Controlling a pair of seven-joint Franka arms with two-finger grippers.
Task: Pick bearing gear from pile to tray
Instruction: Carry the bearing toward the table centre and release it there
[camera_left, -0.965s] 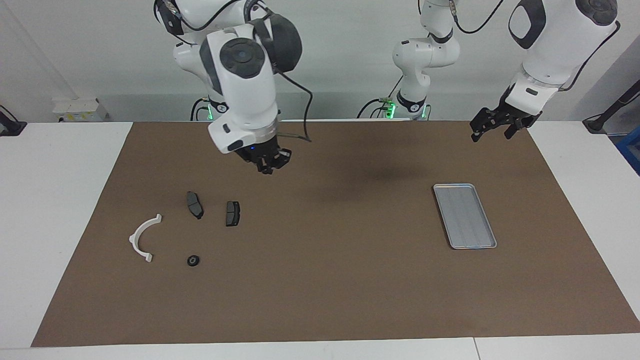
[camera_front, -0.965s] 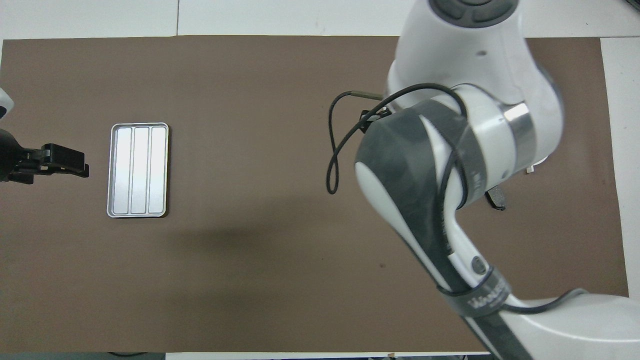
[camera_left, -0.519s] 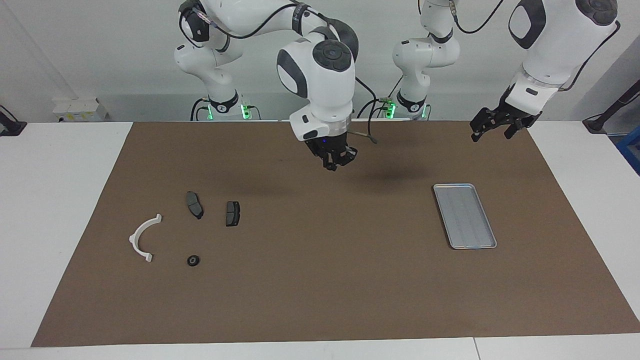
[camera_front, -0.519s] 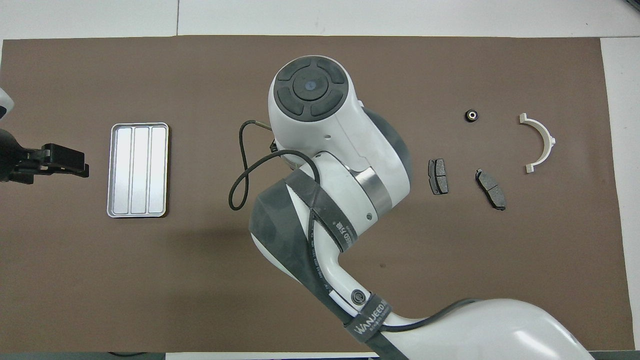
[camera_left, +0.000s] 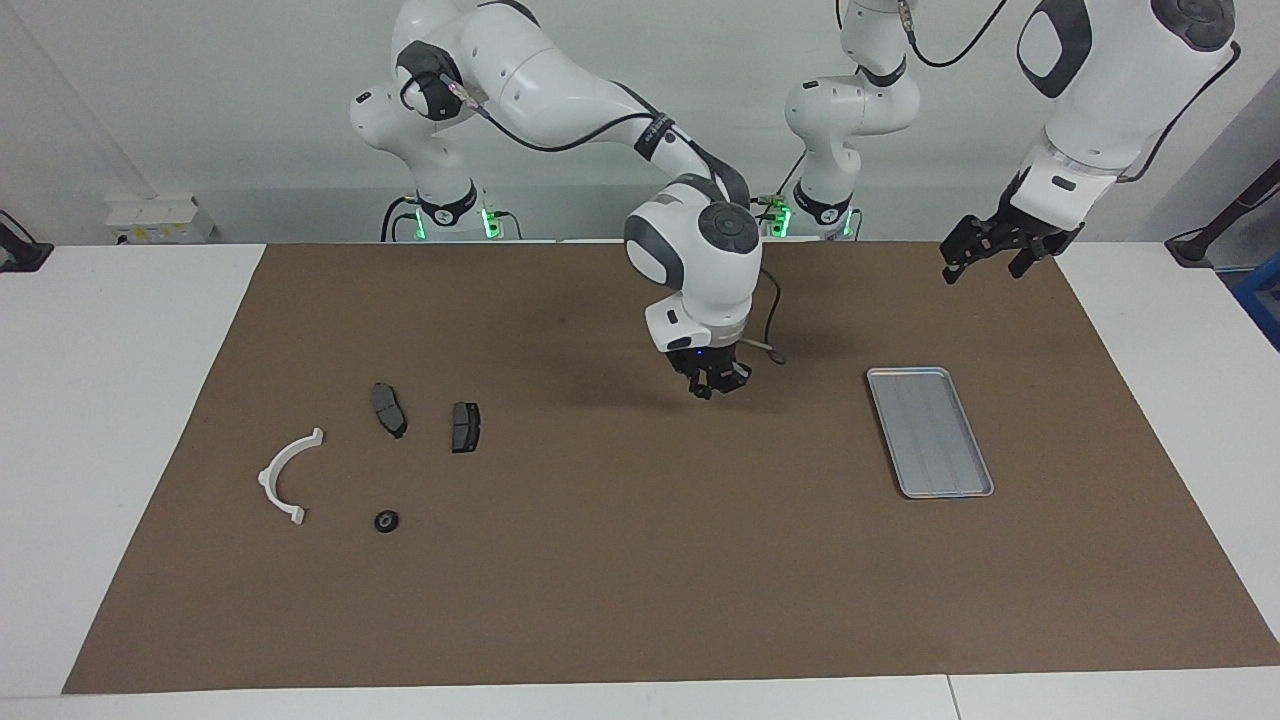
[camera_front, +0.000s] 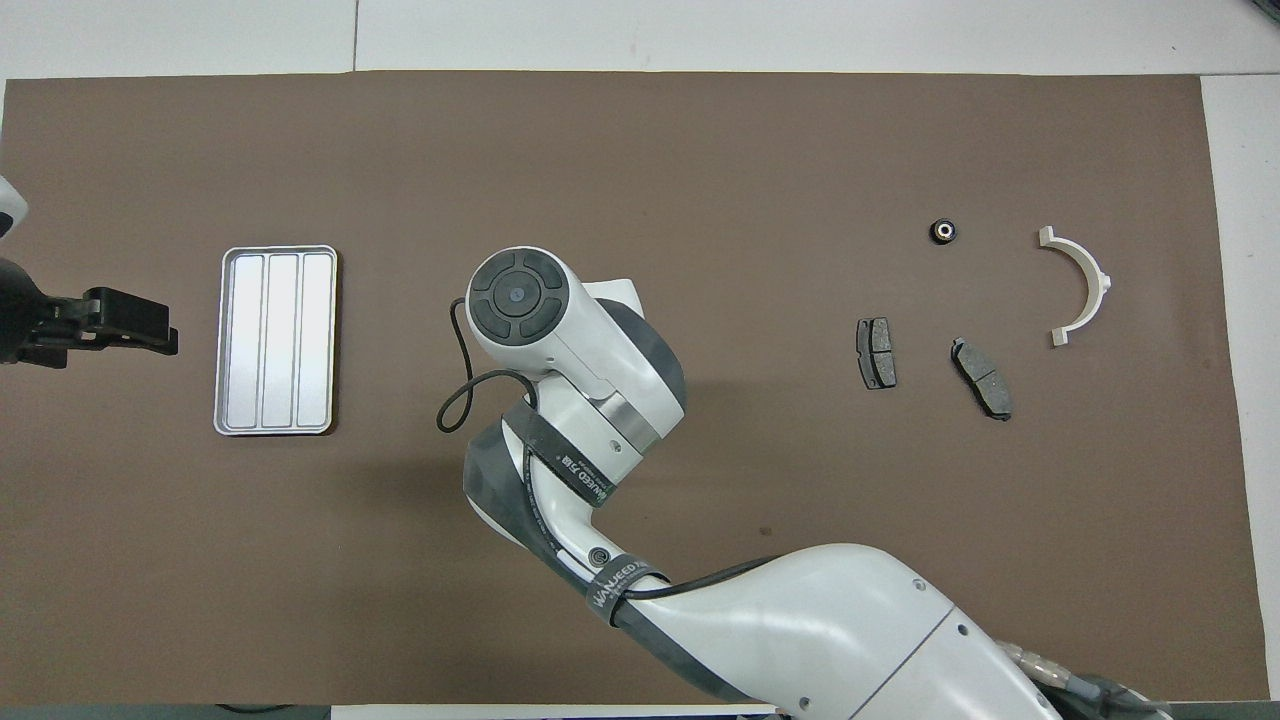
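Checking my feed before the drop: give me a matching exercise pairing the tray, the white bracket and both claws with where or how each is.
1. tray
2. white bracket
3. right claw
4. left claw

A. open, waiting over a side edge of the brown mat
B. lying toward the right arm's end
C. shut, over the mat's middle
D. lying toward the left arm's end, nothing in it

Pairs: 1-D, 2-B, 3-C, 4-A

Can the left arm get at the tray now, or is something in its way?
Probably yes. The left gripper hangs open in the air near the tray's end of the mat, and nothing lies in the tray. The right gripper, shut, is over bare mat beside it, apart from it.
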